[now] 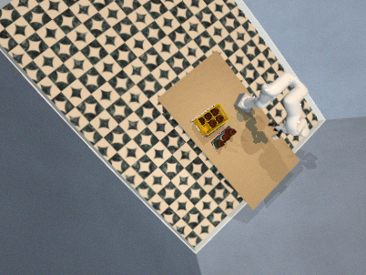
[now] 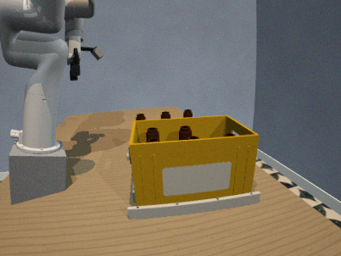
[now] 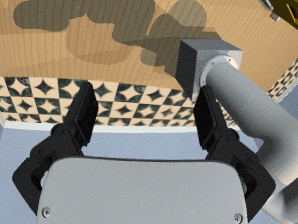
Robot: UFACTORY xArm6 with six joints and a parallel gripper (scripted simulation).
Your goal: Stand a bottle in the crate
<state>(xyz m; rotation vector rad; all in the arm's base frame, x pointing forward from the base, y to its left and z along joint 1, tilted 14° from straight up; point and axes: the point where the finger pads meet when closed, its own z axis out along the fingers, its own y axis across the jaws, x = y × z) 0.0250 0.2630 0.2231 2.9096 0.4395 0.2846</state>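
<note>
The yellow crate (image 1: 210, 119) stands on the wooden table and holds several brown bottles; some of their caps (image 2: 153, 133) (image 2: 185, 130) show above its near rim. The crate (image 2: 192, 163) rests on a pale base strip. The tray (image 1: 224, 137) lies right beside the crate. Three of its bottles' caps (image 2: 165, 114) show behind the crate. My gripper (image 2: 74, 64) is open and empty, high above the table near the arm's base and well away from the crate and tray. In the wrist view my gripper's fingers stand wide with nothing between them.
The arm's grey base block (image 2: 37, 171) stands on the table at the left. The table's edge and the chequered floor (image 3: 100, 99) lie under the gripper. A low wall runs along the floor (image 2: 297, 180) to the right of the table.
</note>
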